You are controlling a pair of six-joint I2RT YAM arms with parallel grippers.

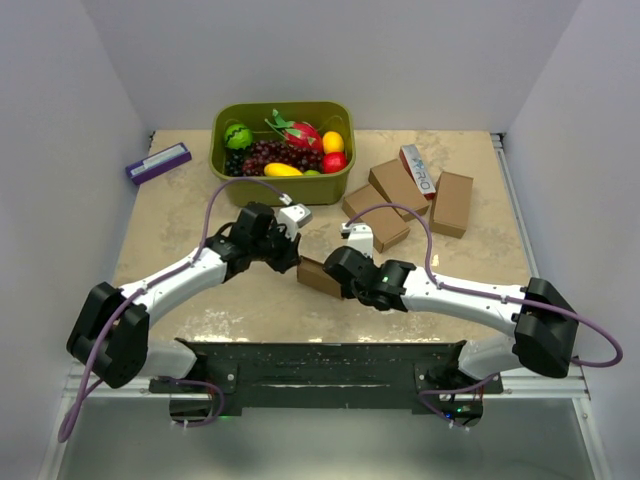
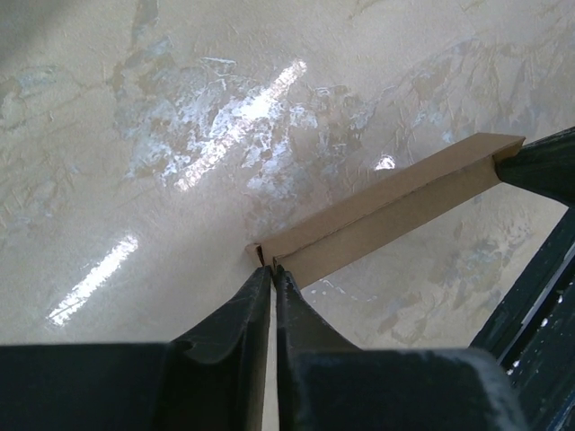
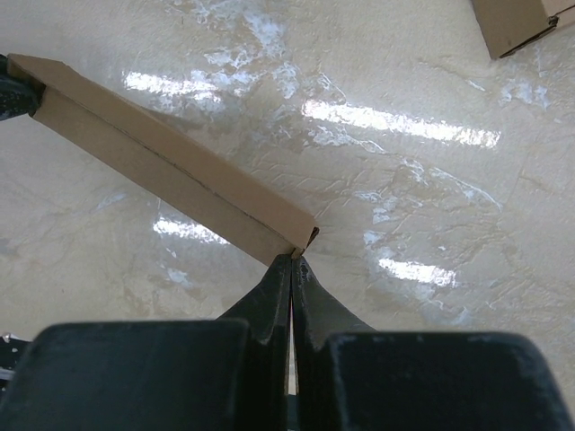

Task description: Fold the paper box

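2 arms: both reach in to the middle of the table (image 1: 180,230) and meet nose to nose, the left arm from the left, the right arm from the right.
Far left: a slim purple box (image 1: 157,162) lies flat near the back edge, well apart from the action.
Back centre: a green basket (image 1: 270,188) holds fruit (image 1: 290,150); grapes, a yellow piece and red pieces show.
Left gripper (image 2: 272,269): clenched, fingers pressed almost together, pinching the near end corner of the paper box (image 2: 386,211). That is a grip on thin card, right at the tip.
Paper box, place: in front of the basket, strung between the 2 grippers at mid table, one end in each.
Paper box, look: plain brown, long and slim, with a crease running along its length. In the left wrist view it runs up and to the right, away from the left fingers to the other gripper's dark fingers.
Paper box, height: I cannot tell whether it touches the table or hangs just clear.
Right gripper (image 3: 292,262): clamped tight too, nipping the opposite end corner of the paper box, fingertips right at the edge of the card.
Right side: 3 brown cartons (image 1: 398,186) lie flat near each other behind the right arm.
White and red carton (image 1: 420,168): lies among those 3, at the back.
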